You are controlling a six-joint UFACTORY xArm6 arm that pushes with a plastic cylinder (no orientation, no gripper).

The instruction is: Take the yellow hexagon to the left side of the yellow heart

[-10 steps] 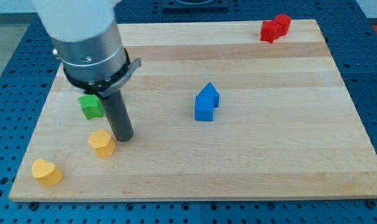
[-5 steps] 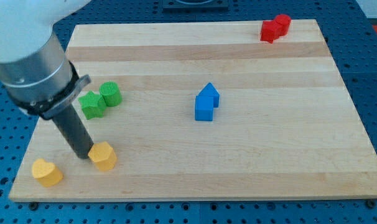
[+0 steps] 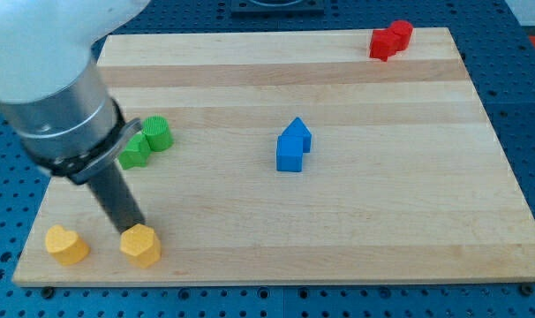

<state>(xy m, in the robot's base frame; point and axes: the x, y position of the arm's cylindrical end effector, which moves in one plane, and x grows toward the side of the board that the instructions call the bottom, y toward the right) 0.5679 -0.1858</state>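
Presently the gripperless tip [image 3: 137,231] touches the yellow hexagon [image 3: 140,246], near the table's bottom-left corner; the hexagon sits right of the yellow heart [image 3: 65,245] — next, it must be steered round to the heart's left.

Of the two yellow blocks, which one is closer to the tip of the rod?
The yellow hexagon: my tip sits right at its top edge. The yellow heart lies apart, further to the view's left, near the board's corner.

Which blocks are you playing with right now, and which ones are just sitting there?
In the job:
- yellow hexagon, near the view's bottom
- yellow heart, to the hexagon's left in the view
- my tip, just above the hexagon

Just lying about:
- green blocks, two, close together
- blue blocks, two, close together
- red blocks, at the view's top right
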